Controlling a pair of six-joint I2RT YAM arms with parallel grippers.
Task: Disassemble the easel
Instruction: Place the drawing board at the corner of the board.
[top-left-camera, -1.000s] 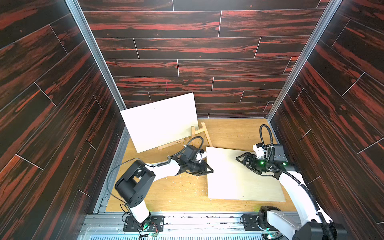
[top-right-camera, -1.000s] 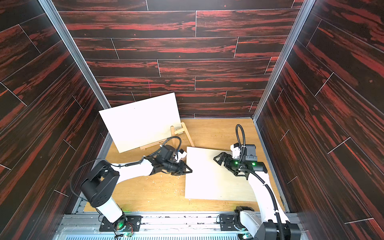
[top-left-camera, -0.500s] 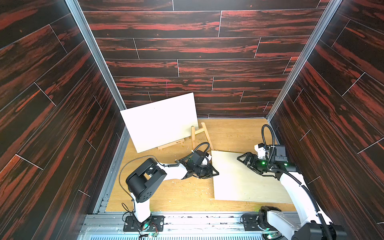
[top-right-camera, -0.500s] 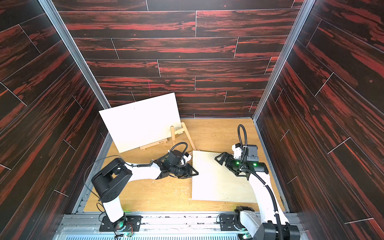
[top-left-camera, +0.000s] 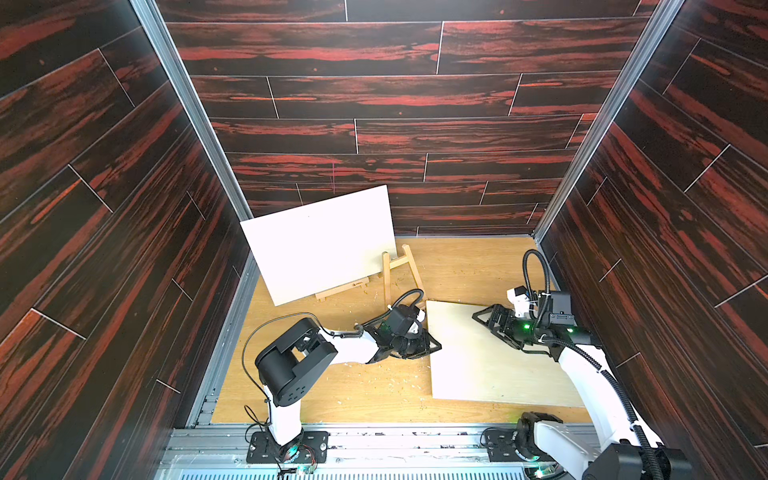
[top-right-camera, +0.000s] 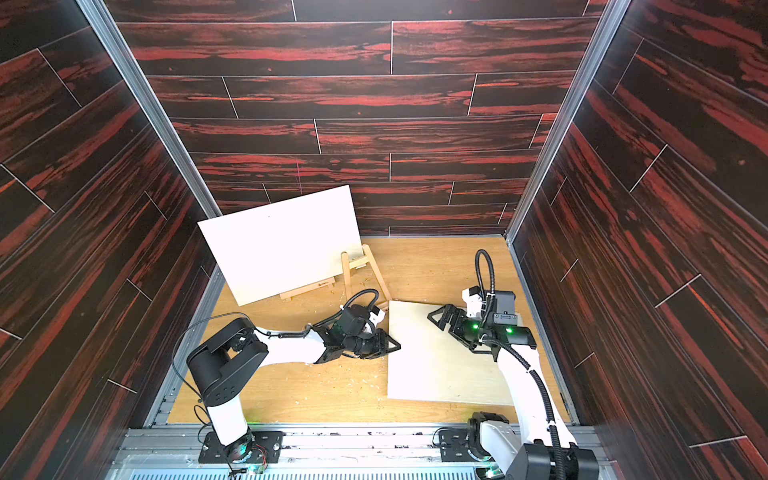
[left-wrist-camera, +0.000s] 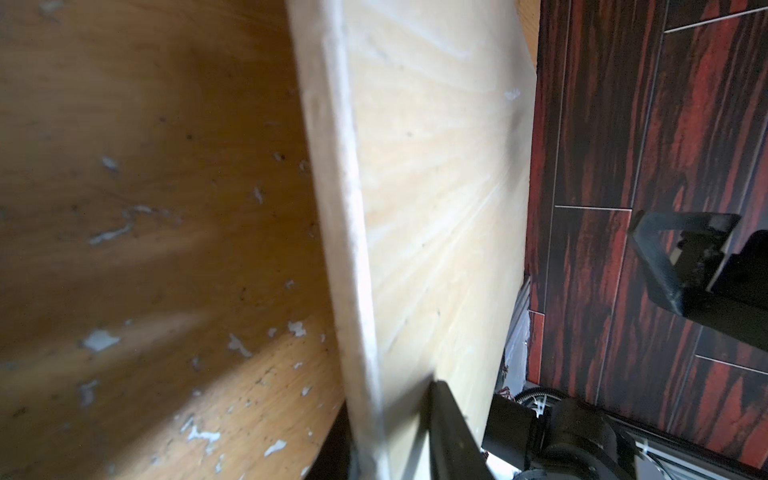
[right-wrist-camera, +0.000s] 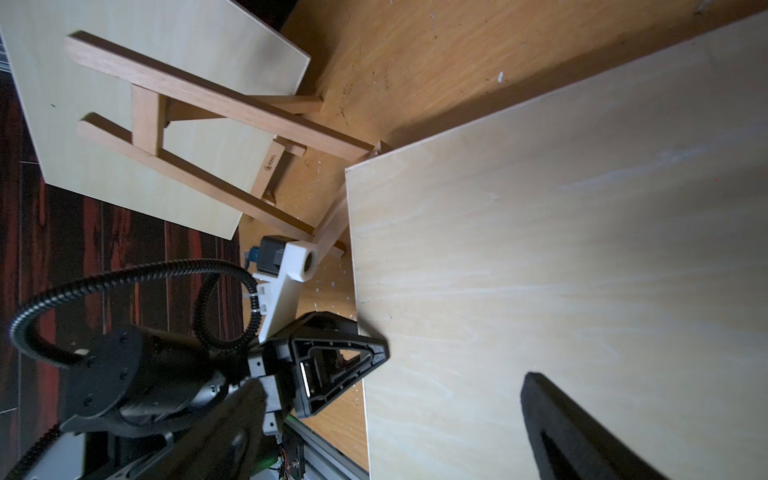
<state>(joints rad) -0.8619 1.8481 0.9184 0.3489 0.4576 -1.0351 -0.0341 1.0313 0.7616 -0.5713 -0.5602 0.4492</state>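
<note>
Near, 4 o'clock on the table (top-left-camera: 332, 395): a flat board (top-left-camera: 498, 365) is laid down, off the easel. Its 9 o'clock edge is pinched between the narrow jaws of the left gripper (top-left-camera: 432, 345). In the left wrist view the board's edge is seen running between the fingers (left-wrist-camera: 451, 428). The grip is judged to be for shifting the board clear of the easel. Whether that edge is lifted cannot be told.

Over the far part of the same board the right gripper (top-left-camera: 484, 321) is hovered, jaws spread wide, nothing held. It is judged to be kept ready to steady or take the board.

Far, 11 o'clock: the easel (top-left-camera: 398, 266) is stood upright, with a standing board (top-left-camera: 320, 245) propped on its ledge, not yet removed. The flat board's far corner is placed just beside an easel leg; contact cannot be settled.

Counted: boards, two; easel, one; grippers, two (one loaded, one empty). Chips (top-left-camera: 376, 380) are scattered on the table, not counted.
</note>
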